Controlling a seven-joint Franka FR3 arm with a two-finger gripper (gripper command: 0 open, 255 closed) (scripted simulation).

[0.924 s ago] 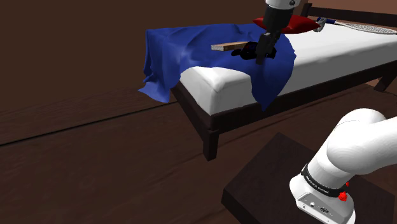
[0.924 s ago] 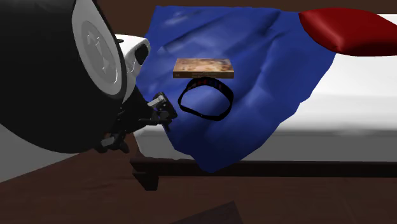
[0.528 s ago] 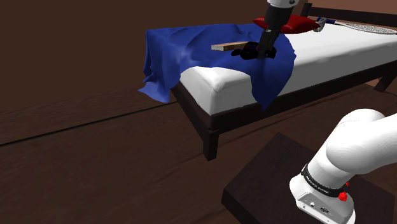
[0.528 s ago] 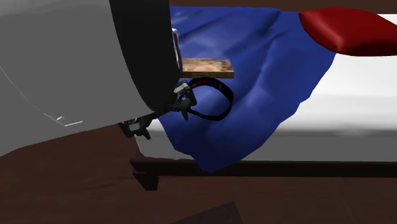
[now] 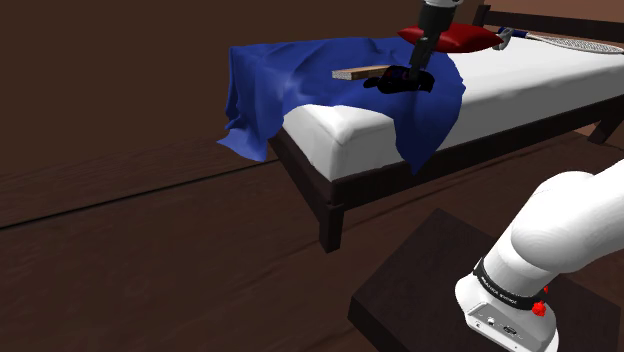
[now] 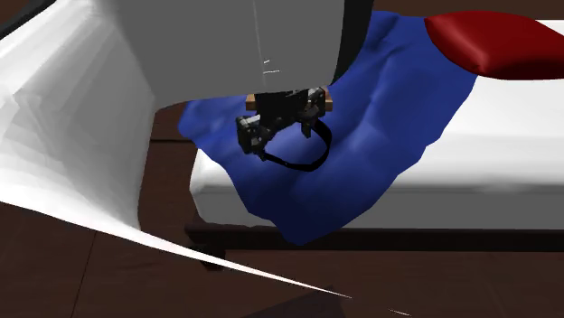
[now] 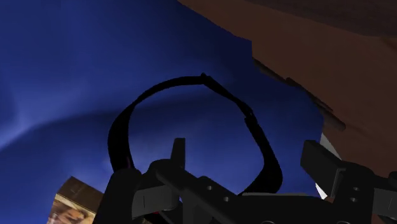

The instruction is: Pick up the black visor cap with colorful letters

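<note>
end effector (image 7: 219,164) spread above the black visor cap (image 7: 251,124), which lies on the blue blanket (image 5: 290,85) near the draped corner of the bed (image 5: 520,95), beside a brown slab (image 5: 358,72). risk: closing may snag loose cloth, or the thin band slips free.

Bedroom, bed (image 5: 530,85) with white mattress, blue blanket (image 5: 270,80), red pillow (image 5: 470,38), dark wood floor (image 5: 150,250)

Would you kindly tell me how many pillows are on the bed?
1: a red pillow lies on the bed, beside the blue blanket. The arm may hide others.
</note>
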